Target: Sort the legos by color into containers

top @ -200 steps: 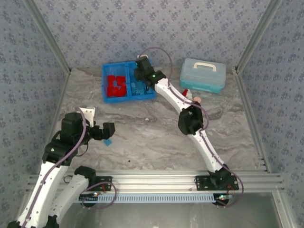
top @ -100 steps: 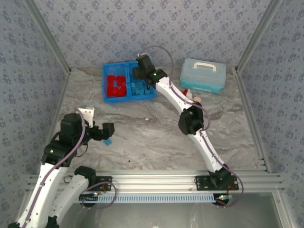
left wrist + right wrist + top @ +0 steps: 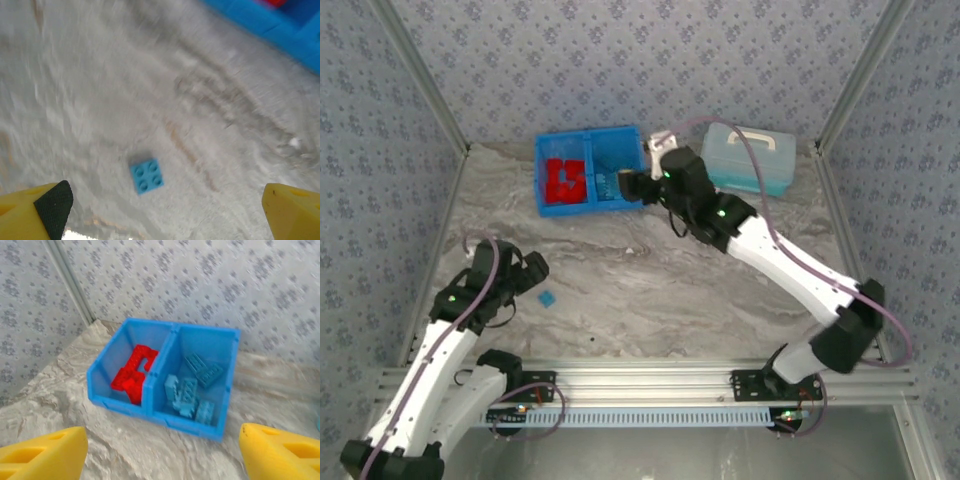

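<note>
Left hand (image 3: 162, 215) is wide open with nothing in it, hanging low over the tabletop (image 3: 100, 75). The one loose light blue brick (image 3: 147, 175) lies flat between the fingers and a bit ahead of them, closer to the left one. To do this pick well I'd nudge the hand forward and left so the brick is dead centre. Then twist the wrist so the pads meet two flat sides, since the brick looks skewed to the jaw line (the wrist shot is blurry, so I can't say by how much). Go straight down and close gently; a piece this small will probably skitter off if one pad hits first. It belongs in the tray (image 3: 190, 421) at the far side, in the right compartment (image 3: 210, 342). The left wrist view gives you the four studs and the skew. The top view shows the brick is well apart from the tray. The right wrist view shows the sorting: red legos (image 3: 134, 374) on the left, light blue legos (image 3: 192, 390) on the right. The right hand (image 3: 162, 440) is open and empty just near of the tray, so watch for crowding on the drop.
</note>
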